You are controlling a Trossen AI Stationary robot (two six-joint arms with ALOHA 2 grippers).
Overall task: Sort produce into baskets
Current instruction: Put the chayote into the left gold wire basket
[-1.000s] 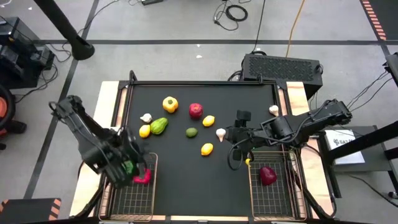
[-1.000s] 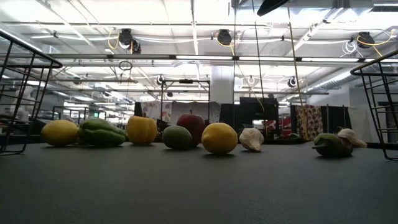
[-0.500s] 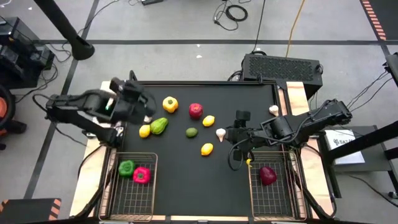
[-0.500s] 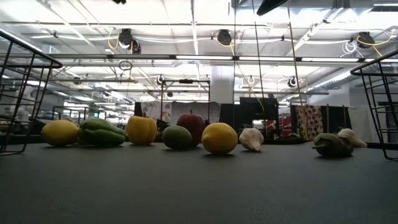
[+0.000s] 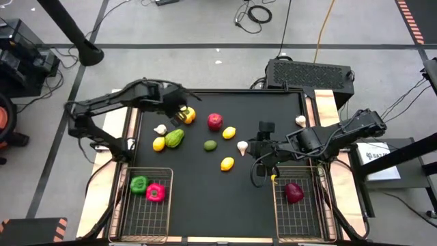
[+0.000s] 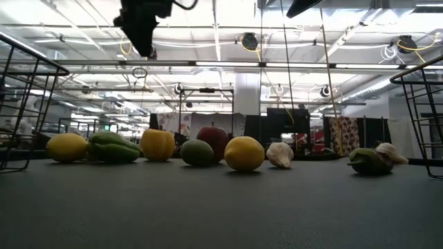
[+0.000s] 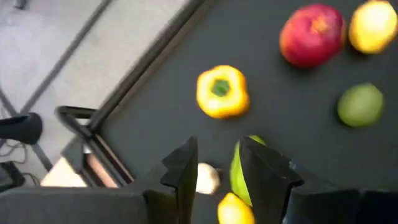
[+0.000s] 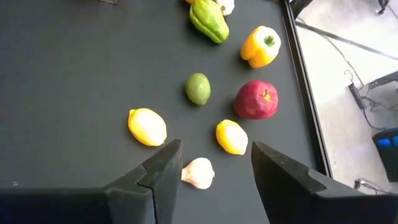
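The left end effector (image 5: pixel 179 109) hovers, fingers parted and empty, above the green pepper (image 5: pixel 188 115) near the desk's far-left corner; a descent and squeeze should follow. The right end effector (image 5: pixel 261 156), also open and empty, waits beside the garlic (image 5: pixel 242 146).

Left claw (image 5: pixel 179 109) partly hides yellow pepper (image 5: pixel 189 115); wrist pic blurry.

A black bench (image 5: pixel 225 198) is seen from above, edged with pale wooden boards (image 5: pixel 326 102). A dark perforated box (image 5: pixel 308 74) is set behind it, and cables (image 5: pixel 254 14) are strewn over the grey floor (image 5: pixel 191 65).
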